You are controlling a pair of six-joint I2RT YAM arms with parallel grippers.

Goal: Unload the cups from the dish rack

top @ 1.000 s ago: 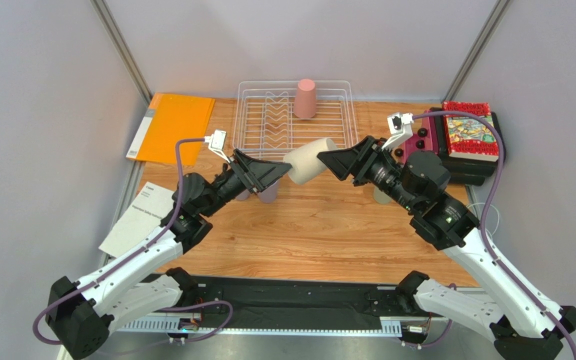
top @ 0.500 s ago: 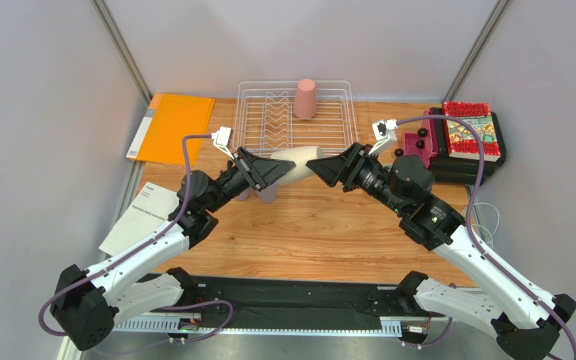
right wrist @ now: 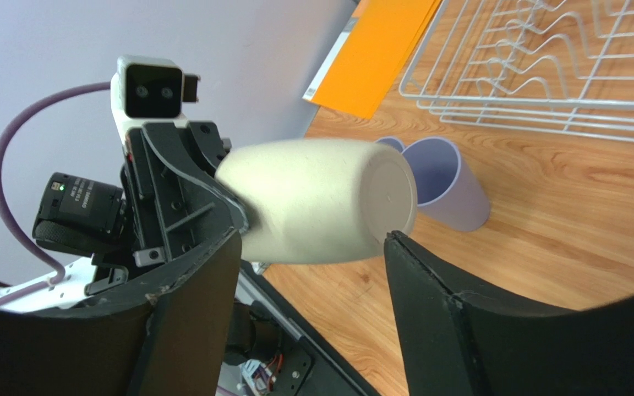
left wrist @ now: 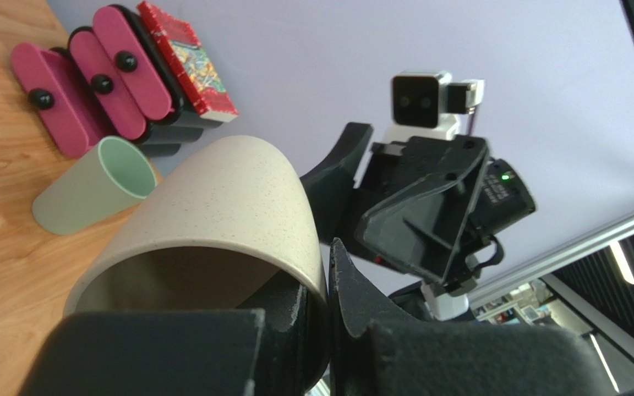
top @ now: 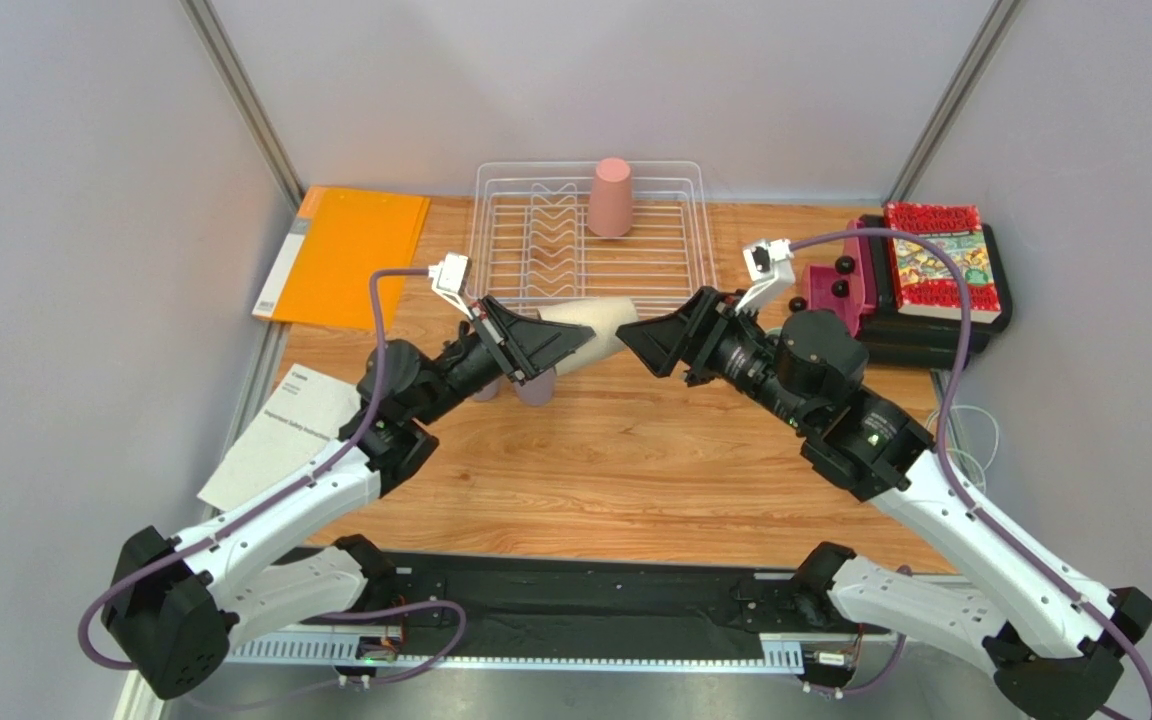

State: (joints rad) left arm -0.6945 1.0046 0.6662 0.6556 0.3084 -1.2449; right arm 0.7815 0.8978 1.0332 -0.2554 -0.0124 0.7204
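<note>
A beige cup [top: 594,323] hangs sideways above the table between both arms. My left gripper [top: 567,345] is shut on its rim, one finger inside and one outside, shown close in the left wrist view [left wrist: 328,264]. My right gripper [top: 632,342] is open, with its fingers either side of the cup's base [right wrist: 312,198] and a gap showing. A pink cup [top: 611,197] stands upside down in the white wire dish rack [top: 507,203]. Two lavender cups [right wrist: 444,186] sit on the wood under the left gripper. A sage green cup [left wrist: 89,194] stands upright near the magenta cases.
An orange folder [top: 342,255] lies left of the rack and a paper sheet [top: 274,435] sits at the table's left edge. Magenta and black cases with a red book [top: 928,278] are stacked at the right. The rack's prongs [right wrist: 543,49] stand just beyond the lavender cups.
My left gripper has closed on the beige cup's rim. My right gripper has opened off the cup's base. My right arm and the cup shifted slightly left.
</note>
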